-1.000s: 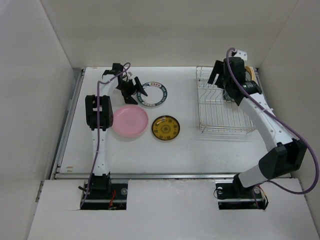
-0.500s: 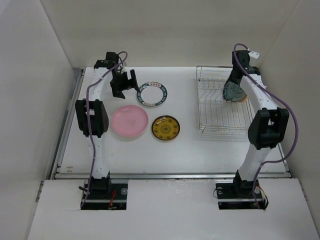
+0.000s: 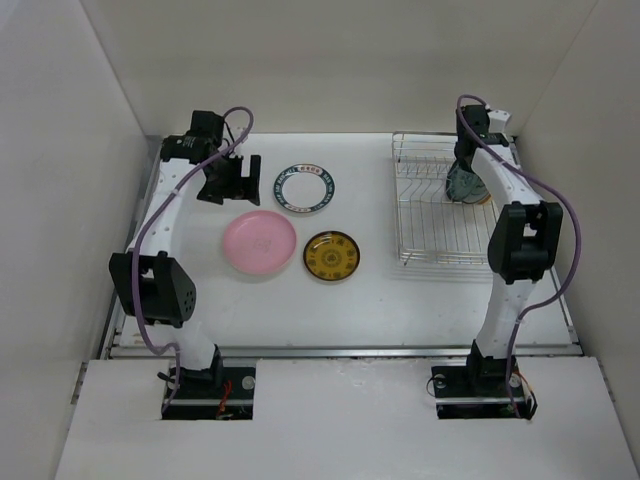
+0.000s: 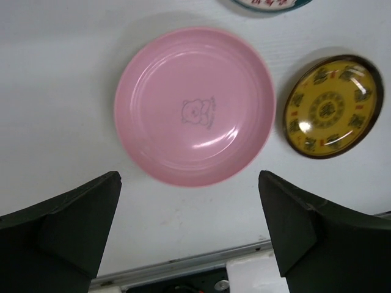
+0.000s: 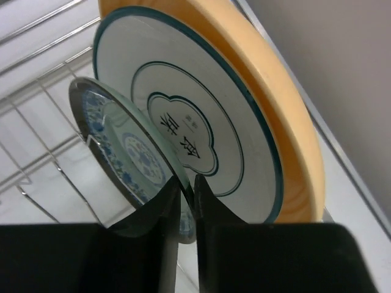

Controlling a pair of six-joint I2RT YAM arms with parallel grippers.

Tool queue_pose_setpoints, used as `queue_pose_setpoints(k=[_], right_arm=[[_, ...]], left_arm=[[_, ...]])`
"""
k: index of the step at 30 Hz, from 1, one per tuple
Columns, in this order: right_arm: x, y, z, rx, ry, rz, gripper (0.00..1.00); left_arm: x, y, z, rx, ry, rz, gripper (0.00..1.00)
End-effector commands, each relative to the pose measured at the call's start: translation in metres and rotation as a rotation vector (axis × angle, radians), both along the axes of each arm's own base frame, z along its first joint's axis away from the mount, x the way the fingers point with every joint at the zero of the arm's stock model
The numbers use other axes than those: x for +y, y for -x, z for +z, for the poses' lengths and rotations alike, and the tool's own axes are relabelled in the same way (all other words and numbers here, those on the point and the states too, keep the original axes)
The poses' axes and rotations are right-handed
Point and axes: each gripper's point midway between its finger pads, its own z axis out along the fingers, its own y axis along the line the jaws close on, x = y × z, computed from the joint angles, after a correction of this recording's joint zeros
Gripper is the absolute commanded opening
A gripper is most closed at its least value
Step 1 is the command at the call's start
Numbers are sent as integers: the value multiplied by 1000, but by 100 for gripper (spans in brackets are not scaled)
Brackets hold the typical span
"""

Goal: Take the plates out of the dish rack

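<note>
Right now the unloading looks partway done. The silver wire dish rack [image 3: 430, 225] holds three plates standing upright at its far right end. The big yellow-orange round plate [image 5: 293, 128] is outermost, nearest the rack's end wall. The white round plate with teal rings [image 5: 208, 91] stands just beside it, on the side toward the rack's middle. The small blue-patterned round plate [image 5: 116, 137] is next in line, closest to the rack's middle; can't tell if it touches the white one.

Three more plates lie flat, well left of the rack. The pink round plate [image 3: 259, 244] is farthest from the rack, the white round plate with a dark blue rim [image 3: 304, 189] is behind it, and the small gold-patterned round plate [image 3: 331, 256] is nearest the rack.

The right gripper [image 5: 186, 183] is down inside the rack's far right end. Its fingers are pinched almost together on the rim of the small blue-patterned round plate, so that plate is gripped by its edge. The left gripper [image 4: 189, 177] hangs well left of the rack, over the pink plate, spread wide and holding nothing.

Step in hand: pulling plate four, with the grasp made and the lift not yet done. The next move likely needs a straight pull out of the slot, clear of the wires and of the white plate just behind. After that, carry it left of the rack and lay it flat near the gold one. A thin rim pinch may let the plate swing, so go slow.
</note>
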Motion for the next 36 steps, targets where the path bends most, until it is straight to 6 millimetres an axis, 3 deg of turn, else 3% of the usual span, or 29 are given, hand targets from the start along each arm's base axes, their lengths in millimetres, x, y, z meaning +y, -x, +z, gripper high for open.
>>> queue_pose_setpoints(k=[1,5,6,8,9,12,13,15,16,20,21,22,24,25,28,29,30,32,33,36], right_arm=[[0,-12,2,-27,-12,7,13],[-4,-7,17,-53,4,-8,7],[-6,-4,31,-74,15,-9,1],[-9,2,47,-102,30,-24,0],[-11,7,68,-145,36,-32,0],[-8,18,108,-212,85,-37,0],[-6,27,138,-266,99,-34,0],[3,40,166,-311,131,-25,0],[7,53,195,-376,133,-20,0],[38,84,246,-496,107,62,0],[47,87,249,-507,98,97,0],[72,89,248,-510,59,184,0],[103,94,237,-509,-8,315,0],[144,92,216,-468,-98,496,0],[214,95,179,-387,-268,793,0],[254,106,164,-341,-364,947,0],[275,107,132,-259,-402,1016,0],[316,119,104,-164,-470,1155,0],[340,128,72,-63,-545,1236,0],[372,142,32,59,-604,1317,0]], left_arm=[[22,16,-5,2,-117,-36,94],[28,36,-14,46,-141,-30,94],[28,38,-17,54,-146,-40,94],[29,43,-17,54,-146,-40,94],[29,43,-17,54,-146,-40,94],[29,43,-17,54,-146,-40,94],[29,43,-17,54,-146,-40,94],[29,43,-17,54,-146,-40,94],[27,43,-17,55,-138,-44,94],[28,45,-20,65,-139,-45,94],[28,45,-20,64,-143,-53,94],[28,47,-23,73,-144,-53,94],[28,47,-23,73,-144,-53,94],[28,49,-26,82,-145,-54,94],[29,49,-23,73,-144,-53,94],[29,49,-23,73,-144,-53,94],[29,49,-23,73,-144,-53,95],[29,49,-23,73,-144,-53,95],[30,49,-23,72,-153,-49,95],[33,49,-23,71,-165,-44,95]])
